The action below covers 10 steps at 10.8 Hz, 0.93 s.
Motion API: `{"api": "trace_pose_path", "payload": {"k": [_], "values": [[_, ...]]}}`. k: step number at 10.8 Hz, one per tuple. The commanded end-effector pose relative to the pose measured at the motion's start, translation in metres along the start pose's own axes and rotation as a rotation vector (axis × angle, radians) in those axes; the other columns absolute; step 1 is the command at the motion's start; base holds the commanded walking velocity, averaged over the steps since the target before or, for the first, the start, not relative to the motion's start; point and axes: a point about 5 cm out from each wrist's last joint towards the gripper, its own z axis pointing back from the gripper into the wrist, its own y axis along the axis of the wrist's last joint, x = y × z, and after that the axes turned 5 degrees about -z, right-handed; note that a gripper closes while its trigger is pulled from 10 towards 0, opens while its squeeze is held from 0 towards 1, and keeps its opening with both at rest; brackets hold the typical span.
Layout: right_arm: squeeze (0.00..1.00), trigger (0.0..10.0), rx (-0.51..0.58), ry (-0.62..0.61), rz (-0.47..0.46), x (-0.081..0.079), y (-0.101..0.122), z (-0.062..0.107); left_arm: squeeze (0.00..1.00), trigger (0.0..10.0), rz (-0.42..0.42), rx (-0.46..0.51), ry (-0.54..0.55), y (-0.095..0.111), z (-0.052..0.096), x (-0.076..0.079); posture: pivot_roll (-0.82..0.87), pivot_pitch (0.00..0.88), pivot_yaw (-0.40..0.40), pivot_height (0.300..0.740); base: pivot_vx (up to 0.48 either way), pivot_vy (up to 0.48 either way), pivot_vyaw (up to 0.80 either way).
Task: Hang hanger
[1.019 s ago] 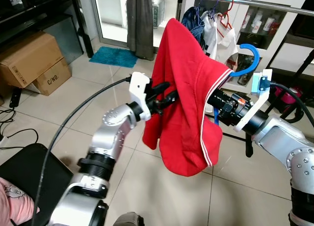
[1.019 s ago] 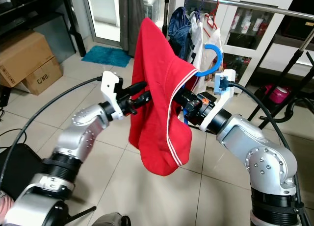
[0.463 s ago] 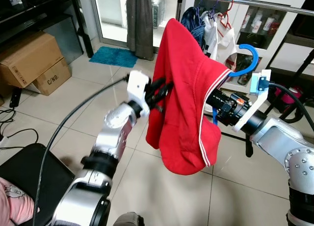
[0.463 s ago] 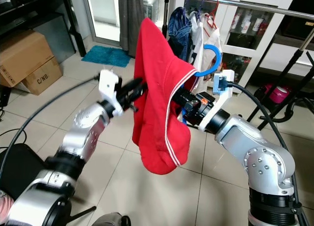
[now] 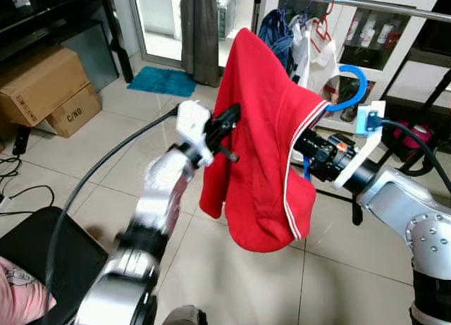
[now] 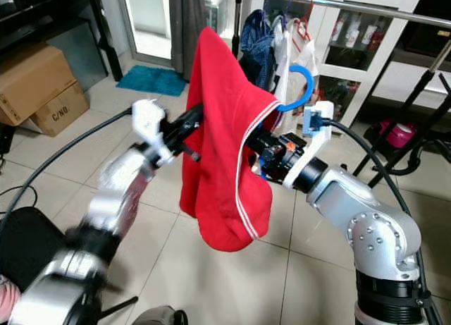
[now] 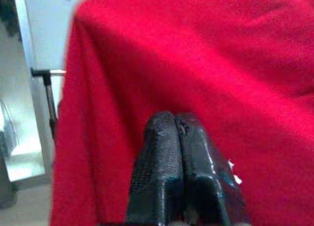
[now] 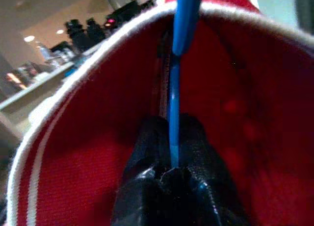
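Note:
A red garment (image 5: pixel 261 149) with a white-striped edge hangs on a blue hanger whose hook (image 5: pixel 352 85) sticks out at the upper right. My right gripper (image 5: pixel 306 144) reaches into the garment's opening. In the right wrist view it is shut on the blue hanger's bar (image 8: pixel 175 88). My left gripper (image 5: pixel 230 115) is at the garment's left edge, high up. In the left wrist view its fingers (image 7: pixel 167 152) are pressed together with red cloth just past the tips and nothing visibly between them. The clothes rail (image 5: pixel 366 3) runs across the back.
Several clothes (image 5: pixel 303 36) hang on the rail's left part. A white shelf with bottles (image 5: pixel 366 30) stands behind it. Cardboard boxes (image 5: pixel 46 85) and a blue mat (image 5: pixel 163 81) lie at the left. A black seat (image 5: pixel 35 258) is near my left side.
My left arm has swung up and is blurred with motion; its gripper has risen along the garment's left edge and its fingers have come together. The right arm with the hanger has barely moved.

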Motion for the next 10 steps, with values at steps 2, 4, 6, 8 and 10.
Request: {"api": "trace_pose_path", "payload": {"k": [2,4,6,8,10], "values": [[0.0,10.0,0.096,-0.08,0.052,0.004,0.015,-0.008,0.0,0.0,-0.027,0.027,-0.01,0.008,0.01,0.003,0.01,0.0,0.012,0.74,0.0,0.0,0.0],[0.0,10.0,0.139,-0.231,0.07,0.014,0.015,-0.029,0.0,0.0,0.083,0.054,-0.188,0.028,-0.007,0.034,0.02,0.0,-0.001,0.74,0.0,0.0,0.0],[0.0,10.0,0.158,-0.278,0.097,0.014,0.016,-0.046,0.04,10.0,0.018,0.069,-0.238,0.037,-0.024,0.047,0.02,0.0,0.004,0.74,0.0,0.0,0.0],[0.0,10.0,0.17,-0.297,0.122,0.013,0.018,-0.055,1.0,10.0,-0.04,0.093,-0.24,0.046,-0.032,0.049,0.01,0.0,0.004,0.74,0.0,0.0,0.0],[0.0,10.0,0.173,-0.302,0.128,0.014,0.017,-0.058,1.0,10.0,-0.132,0.107,-0.192,0.055,-0.036,0.044,0.01,0.0,-0.001,0.74,0.0,0.0,0.0]]}}
